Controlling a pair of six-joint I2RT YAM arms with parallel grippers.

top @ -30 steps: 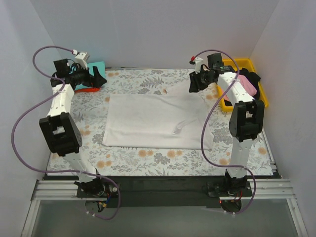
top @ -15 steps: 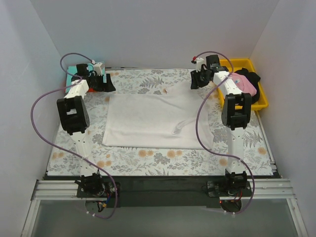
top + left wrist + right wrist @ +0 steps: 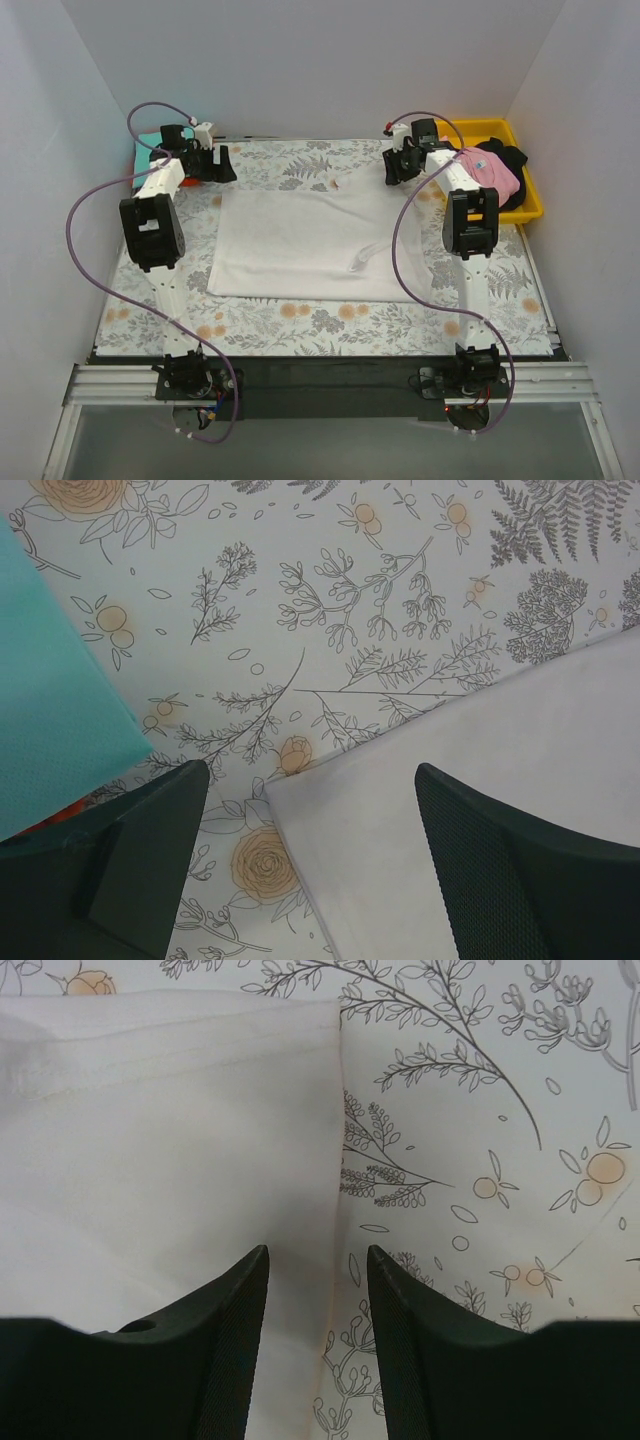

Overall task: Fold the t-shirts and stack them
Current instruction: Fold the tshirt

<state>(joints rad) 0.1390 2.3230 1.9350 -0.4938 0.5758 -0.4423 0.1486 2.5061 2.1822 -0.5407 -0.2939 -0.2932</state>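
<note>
The white t-shirt (image 3: 310, 245) lies folded flat as a rectangle in the middle of the floral table cloth. My left gripper (image 3: 222, 170) is open above its far left corner; in the left wrist view (image 3: 310, 860) the wide-apart fingers straddle that corner (image 3: 480, 780). My right gripper (image 3: 392, 172) is open over the far right corner; its fingers (image 3: 318, 1290) straddle the shirt's right edge (image 3: 150, 1140). The teal t-shirt (image 3: 148, 145) lies folded at the far left, with a strip of orange t-shirt (image 3: 40, 825) under it. The pink t-shirt (image 3: 490, 172) and black t-shirt (image 3: 512, 160) lie in the bin.
The yellow bin (image 3: 535, 205) stands at the far right edge of the table. The grey-and-orange floral table cloth (image 3: 330, 320) covers the table. White walls close in the left, back and right sides. Purple cables loop from both arms.
My left arm has swung from the teal stack at the far left to the white shirt's far left corner. My right gripper has shifted a little to the far right corner.
</note>
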